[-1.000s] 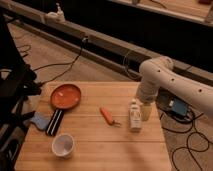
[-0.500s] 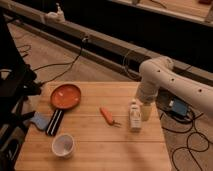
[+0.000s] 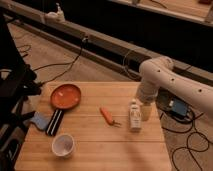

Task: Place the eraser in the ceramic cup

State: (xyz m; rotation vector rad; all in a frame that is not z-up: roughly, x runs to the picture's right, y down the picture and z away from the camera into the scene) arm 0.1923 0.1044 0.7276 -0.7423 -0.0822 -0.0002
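Over the last second nothing has shifted. The arm is in the same bend, and the gripper (image 3: 145,111) hangs at the 3 o'clock edge of the wooden table (image 3: 95,152), just beside a white bottle (image 3: 134,115). Whether the claw is apart or together I cannot tell.

The task is not yet begun. The long black striped eraser (image 3: 55,122) lies untouched at the table's 9 o'clock, well apart from the gripper. The small white ceramic cup (image 3: 63,145) sits near it, at its 5 o'clock.

By count there is one eraser, one cup and one flat orange-red round plate (image 3: 65,96) at the eraser's 12 o'clock. There is also one blue spongy block (image 3: 40,120) touching its 9 o'clock side, one orange carrot-like piece (image 3: 106,115) mid-table, and one bottle.
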